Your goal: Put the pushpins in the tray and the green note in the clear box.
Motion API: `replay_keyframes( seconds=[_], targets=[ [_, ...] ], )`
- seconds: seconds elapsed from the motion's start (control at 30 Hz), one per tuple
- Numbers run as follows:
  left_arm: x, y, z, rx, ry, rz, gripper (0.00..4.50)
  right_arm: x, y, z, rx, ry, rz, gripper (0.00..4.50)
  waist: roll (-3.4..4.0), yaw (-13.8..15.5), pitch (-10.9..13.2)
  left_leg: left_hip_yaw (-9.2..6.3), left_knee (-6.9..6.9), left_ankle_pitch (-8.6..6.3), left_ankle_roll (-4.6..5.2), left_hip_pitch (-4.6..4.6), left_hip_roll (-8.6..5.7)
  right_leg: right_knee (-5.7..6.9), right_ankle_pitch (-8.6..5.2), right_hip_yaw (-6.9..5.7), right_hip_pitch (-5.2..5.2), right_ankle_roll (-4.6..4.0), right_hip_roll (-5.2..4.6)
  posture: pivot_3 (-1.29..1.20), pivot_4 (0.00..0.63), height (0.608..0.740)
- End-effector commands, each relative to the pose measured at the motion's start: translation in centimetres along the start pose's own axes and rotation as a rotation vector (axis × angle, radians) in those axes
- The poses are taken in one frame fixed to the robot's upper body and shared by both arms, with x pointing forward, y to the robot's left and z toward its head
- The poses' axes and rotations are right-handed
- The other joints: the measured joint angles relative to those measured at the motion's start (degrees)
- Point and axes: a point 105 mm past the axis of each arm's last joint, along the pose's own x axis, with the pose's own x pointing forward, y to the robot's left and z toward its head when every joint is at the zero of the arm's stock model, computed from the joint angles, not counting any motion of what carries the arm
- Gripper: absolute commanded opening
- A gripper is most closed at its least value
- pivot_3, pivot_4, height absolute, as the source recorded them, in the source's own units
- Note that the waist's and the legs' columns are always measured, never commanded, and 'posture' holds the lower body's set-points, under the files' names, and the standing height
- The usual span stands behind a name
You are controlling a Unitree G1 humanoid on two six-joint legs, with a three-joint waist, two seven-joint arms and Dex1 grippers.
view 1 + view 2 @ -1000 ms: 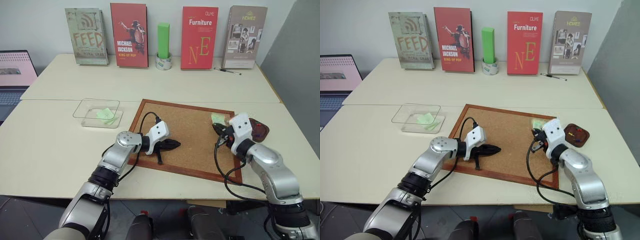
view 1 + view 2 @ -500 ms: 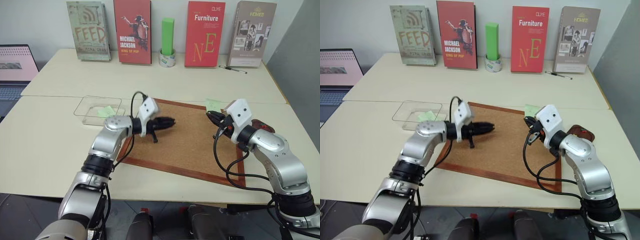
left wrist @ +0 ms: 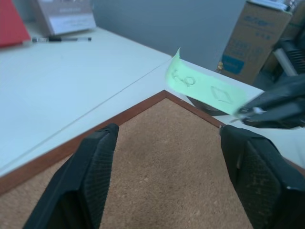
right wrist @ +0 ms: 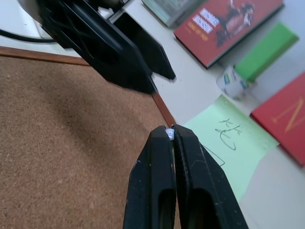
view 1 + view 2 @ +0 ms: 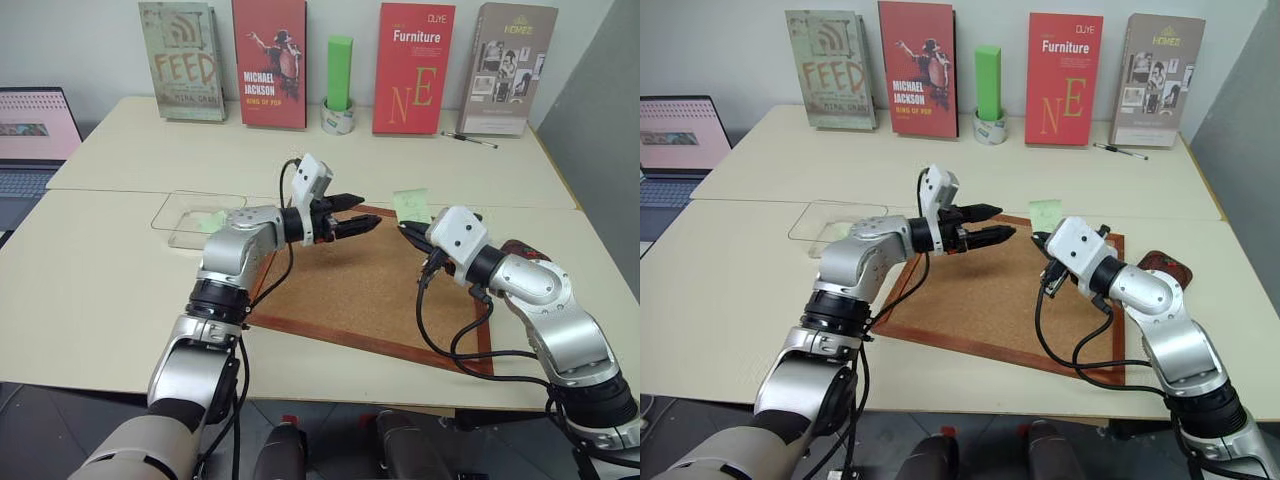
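The right gripper (image 5: 403, 226) has its two fingers pressed together on one edge of the green note (image 5: 410, 205), which stands up in the air at about 12 o'clock from the tips, above the far corner of the cork board (image 5: 350, 290). A small pale speck sits between those tips in the right wrist view; I cannot tell what it is.

At 9 o'clock from the note, the left gripper (image 5: 360, 212) faces it with its fingers spread wide and nothing between them. This looks like a hand-over.

To do it well, the left gripper should advance until the note's free half lies well between its pads, not just a corner. It should close fully before the right one lets go, since thin paper slips or folds easily. The right gripper should then part and back away toward 3 o'clock without dragging the sheet.

The clear box (image 5: 165, 215) lies at 9 o'clock off the board, with something pale green inside. The tray (image 5: 1165, 266) lies at 3 o'clock, and the pushpins are too small to make out.
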Motion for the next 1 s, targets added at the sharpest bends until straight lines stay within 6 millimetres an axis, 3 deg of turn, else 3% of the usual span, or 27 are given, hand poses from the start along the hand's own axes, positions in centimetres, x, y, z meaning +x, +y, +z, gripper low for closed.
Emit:
replay_keyframes(
  seconds=[0.03,0.2,0.37,0.53,0.73,0.87,1.0],
  targets=[
    [1.1,-0.8,2.3,-0.117,-0.069,-0.048,4.24,0.1,0.1,2.0,-0.157,-0.083,0.022,0.00,0.00,0.00,0.00,0.00,0.00,0.00,0.00,-0.01,0.00,-0.01,0.00,0.00,0.00,0.00,0.00,0.00,0.150,0.740],
    [1.9,-1.4,3.4,-0.266,-0.128,-0.092,4.24,0.5,0.9,2.3,-0.212,-0.106,0.064,0.00,0.00,0.00,0.00,0.00,-0.01,0.00,0.00,-0.01,-0.01,-0.01,0.00,0.01,0.00,0.00,0.00,0.00,0.150,0.740],
    [2.0,-1.5,3.3,-0.319,-0.130,-0.106,4.24,0.7,1.2,2.5,-0.224,-0.115,0.077,0.00,0.00,0.01,0.00,-0.01,0.01,0.01,-0.01,0.03,-0.01,0.07,0.00,0.01,0.01,-0.01,0.00,0.00,0.150,0.740],
    [0.9,-0.1,2.7,-0.309,-0.126,-0.049,4.24,0.7,0.9,2.6,-0.221,-0.111,0.068,0.00,0.00,0.01,0.00,-0.01,0.10,0.01,-0.02,0.03,-0.01,0.12,0.01,0.01,0.03,0.00,0.00,0.00,0.150,0.740],
    [-1.6,1.7,2.0,-0.152,-0.106,0.013,4.24,0.6,-0.2,2.3,-0.143,-0.088,0.023,0.00,0.00,-0.04,0.00,-0.01,0.10,0.01,-0.02,0.09,0.00,0.21,0.01,0.02,0.03,-0.01,0.00,0.00,0.150,0.740],
    [-3.5,1.3,1.8,-0.099,-0.119,-0.041,4.24,0.6,-1.1,2.0,-0.095,-0.066,-0.015,0.00,0.00,0.07,0.00,0.01,0.11,0.01,-0.02,0.12,-0.01,0.24,0.01,0.04,0.04,-0.03,-0.01,0.00,0.150,0.740],
    [-4.0,0.2,1.2,-0.025,-0.090,-0.094,4.38,0.6,-1.7,2.0,-0.072,-0.057,-0.037,0.00,0.00,0.09,0.00,0.00,0.11,0.01,-0.02,0.11,0.00,0.25,0.01,0.03,0.04,-0.03,-0.01,0.00,0.150,0.740]
  ],
)
